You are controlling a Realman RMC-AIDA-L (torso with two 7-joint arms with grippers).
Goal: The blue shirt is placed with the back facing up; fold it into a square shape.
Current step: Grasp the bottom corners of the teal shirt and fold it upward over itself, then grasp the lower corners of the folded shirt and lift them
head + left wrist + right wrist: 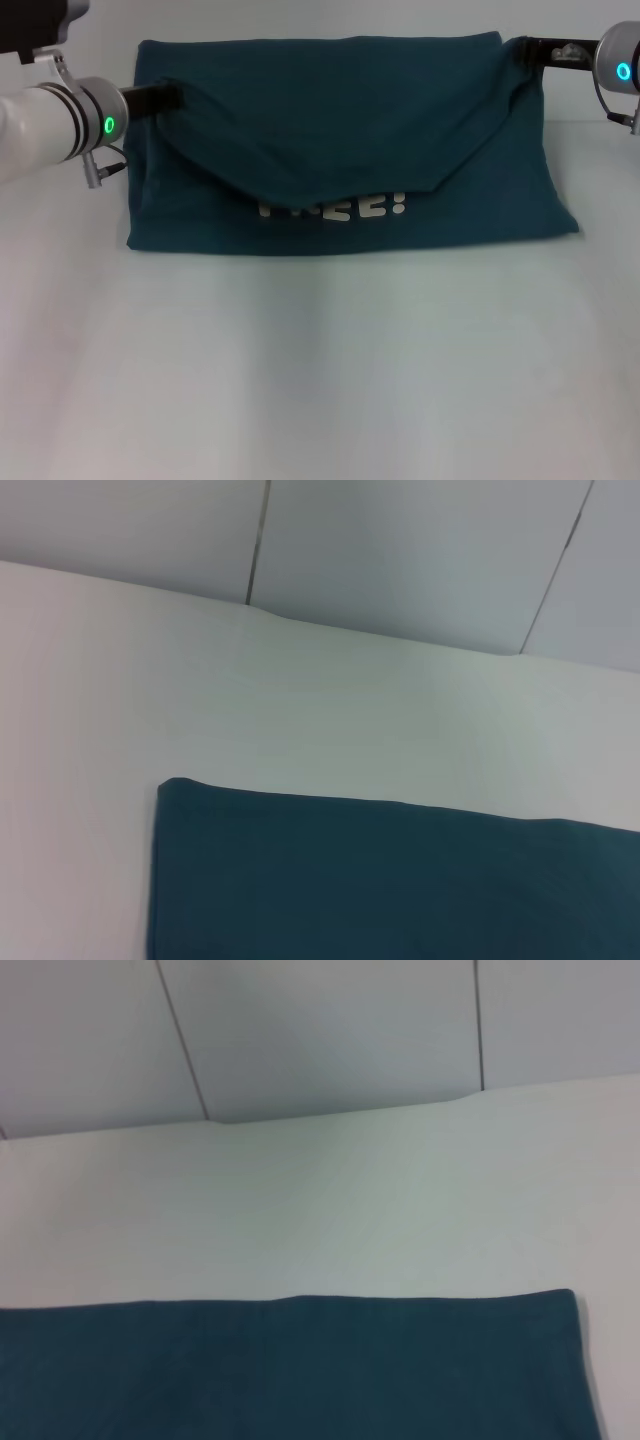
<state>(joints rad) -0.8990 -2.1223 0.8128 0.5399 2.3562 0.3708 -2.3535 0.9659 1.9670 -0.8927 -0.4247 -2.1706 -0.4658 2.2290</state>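
The blue shirt (340, 130) lies across the far half of the white table (320, 360), folded over itself. Its upper layer sags in a V over white lettering (335, 207), which is partly covered. My left gripper (172, 97) is at the shirt's left edge, shut on the fabric of the upper layer. My right gripper (527, 52) is at the shirt's far right corner, shut on the fabric there. Both hold the layer a little above the table. The left wrist view shows a shirt corner (380, 880). The right wrist view shows another shirt corner (300, 1370).
The white table (300, 710) runs back to a grey panelled wall (400, 550), also seen in the right wrist view (320, 1030). Bare table lies in front of the shirt, toward me.
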